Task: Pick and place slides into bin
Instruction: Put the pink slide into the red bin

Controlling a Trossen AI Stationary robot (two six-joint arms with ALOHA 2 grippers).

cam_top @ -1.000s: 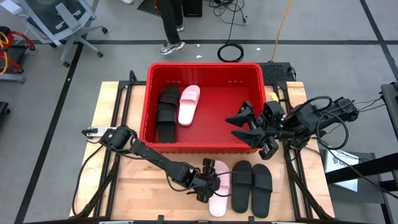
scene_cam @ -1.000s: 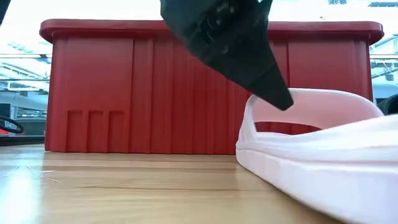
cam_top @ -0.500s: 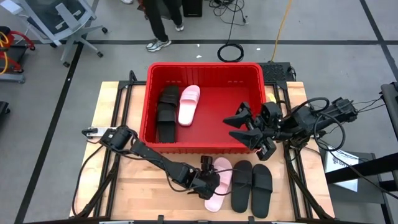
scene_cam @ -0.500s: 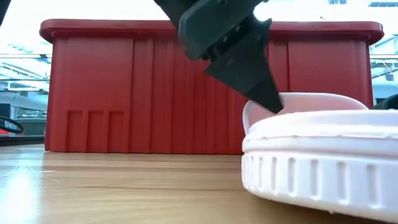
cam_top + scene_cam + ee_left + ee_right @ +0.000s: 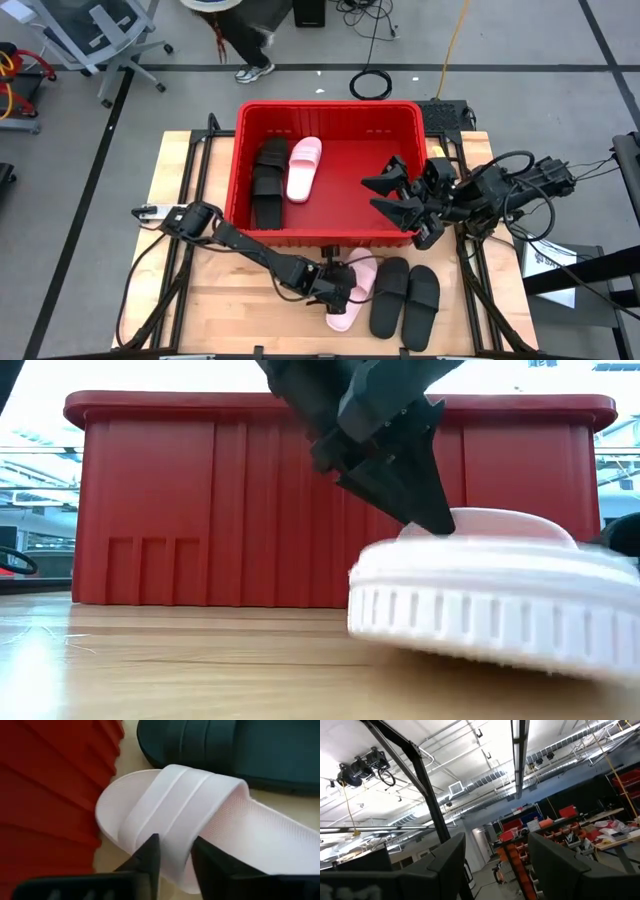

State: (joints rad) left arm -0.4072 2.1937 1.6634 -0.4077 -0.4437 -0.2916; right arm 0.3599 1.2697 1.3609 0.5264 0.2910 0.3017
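Left tool (image 5: 343,287) sits low centre of the high view, on the wooden worktop (image 5: 190,300) just in front of the large red rectangular plastic bin (image 5: 405,112). It is closing on the wide ribbed strap of a pale pink-white slide sandal (image 5: 352,294), 1 finger (image 5: 145,857) on each side of the strap in the left wrist view. That slide lies angled, toe end touching or just beside the bin's front wall. Low view: tool tip (image 5: 400,470) meets the top of the strap, the slide (image 5: 490,610) fills the right half of the frame with the bin (image 5: 200,500) behind.

2 black open-toe slides (image 5: 390,297) (image 5: 422,300) lie side by side just right of the pale one, lower centre-right.

Inside the bin, left part: black slides (image 5: 268,180) against the left wall, 1 pale pink-white slide (image 5: 303,168) beside them.

Right tool (image 5: 392,197) hangs over the bin's right part, fingers spread wide, gripping nothing
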